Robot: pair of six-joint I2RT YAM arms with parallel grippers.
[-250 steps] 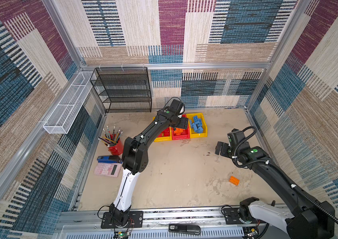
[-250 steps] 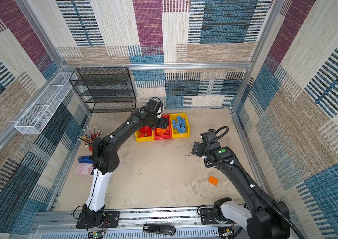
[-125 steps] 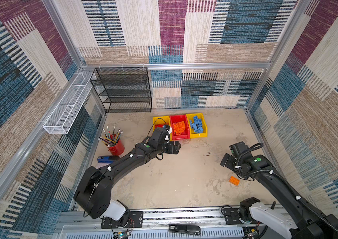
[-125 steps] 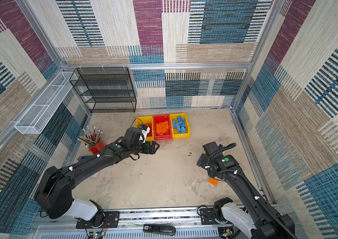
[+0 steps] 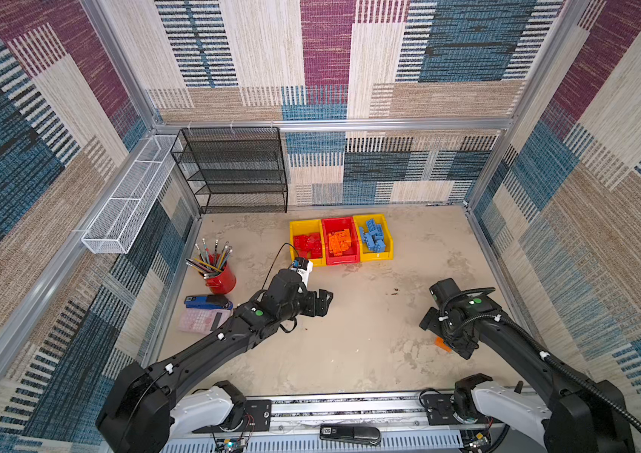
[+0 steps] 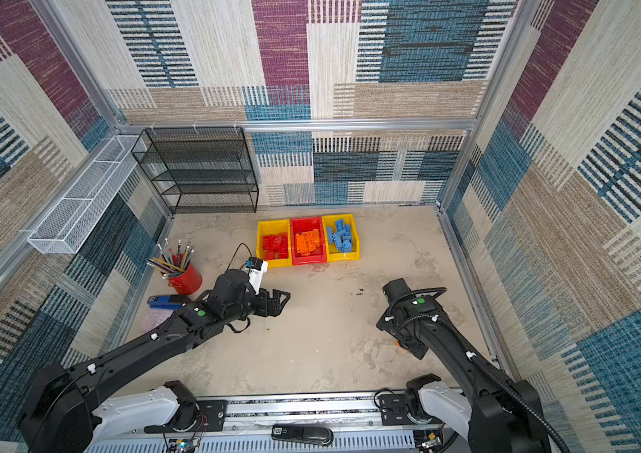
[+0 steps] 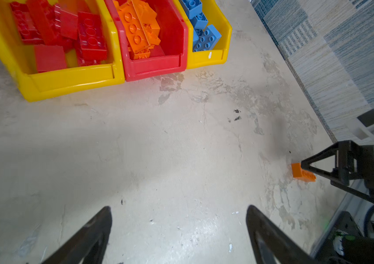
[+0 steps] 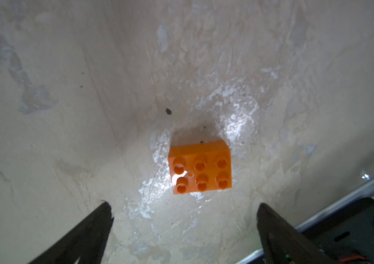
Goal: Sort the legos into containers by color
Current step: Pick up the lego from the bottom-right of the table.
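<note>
The sandy table (image 5: 350, 364) holds everything. A black wire shelf (image 5: 232, 172) stands at the back by the wall.

The left arm (image 5: 213, 345) reaches across the middle of the table. Its left claw (image 7: 179, 209) hangs over bare table. The two fingers are wide apart with nothing between them.

The right arm (image 5: 514, 345) bends down near the front right side. The right claw (image 8: 182, 206) points down at the table. Its fingers are wide apart too, holding nothing.

Three bins (image 6: 308, 261) sit in a row at the back, touching one another. The left yellow bin (image 5: 293, 243) holds red bricks (image 5: 309, 245). The red bin (image 5: 344, 259) in the middle holds orange bricks (image 5: 340, 241). The right yellow bin (image 5: 388, 243) holds blue bricks (image 5: 373, 237).

A red pencil cup (image 5: 224, 282) stands by the left wall, with a blue stapler (image 5: 207, 302) just beside it.

One small orange brick (image 8: 199, 169) lies alone on the table, well apart from the bins. It sits just ahead of the right claw's fingertips, not between them.
</note>
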